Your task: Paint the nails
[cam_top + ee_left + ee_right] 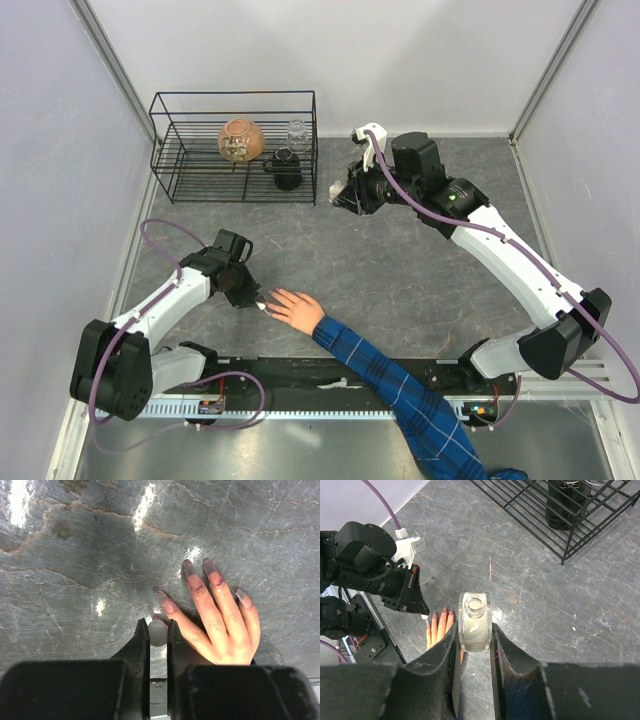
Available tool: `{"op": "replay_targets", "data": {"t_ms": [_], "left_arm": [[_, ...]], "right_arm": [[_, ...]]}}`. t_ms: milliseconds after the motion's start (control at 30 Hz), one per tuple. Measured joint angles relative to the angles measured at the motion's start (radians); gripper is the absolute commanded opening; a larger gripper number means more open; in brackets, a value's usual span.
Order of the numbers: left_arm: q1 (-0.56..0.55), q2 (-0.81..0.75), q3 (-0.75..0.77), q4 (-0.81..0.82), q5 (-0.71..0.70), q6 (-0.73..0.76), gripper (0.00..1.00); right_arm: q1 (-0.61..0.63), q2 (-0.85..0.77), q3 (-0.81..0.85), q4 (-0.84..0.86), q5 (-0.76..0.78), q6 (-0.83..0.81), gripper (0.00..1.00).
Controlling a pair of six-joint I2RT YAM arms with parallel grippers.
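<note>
One hand (pixel 296 308) lay flat on the table (pixel 400 270); the right gripper (pixel 475 632) clamped the one open bottle (pixel 474 612), well apart; the left gripper (pixel 158 626) pinched one white cap (pixel 157 635) just beside four visible nails (pixel 194 581), already smeared purple; painting seemed under way; the next stroke needed fine aim.

The left arm (pixel 160 308) and right arm (pixel 505 245) have white links, black joints and purple cables (pixel 143 232).

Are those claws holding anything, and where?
The left gripper pinches a small white rounded cap by its sides; the right gripper clamps a small clear open-topped bottle across its body.
</note>
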Motion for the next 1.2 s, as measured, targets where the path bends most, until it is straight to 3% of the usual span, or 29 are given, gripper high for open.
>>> {"op": "replay_targets", "data": {"t_ms": [1200], "left_arm": [[0.000, 0.028, 0.014, 0.000, -0.034, 0.000, 0.02]], "right_arm": [[0.000, 0.000, 0.000, 0.000, 0.000, 0.000, 0.00]]}}
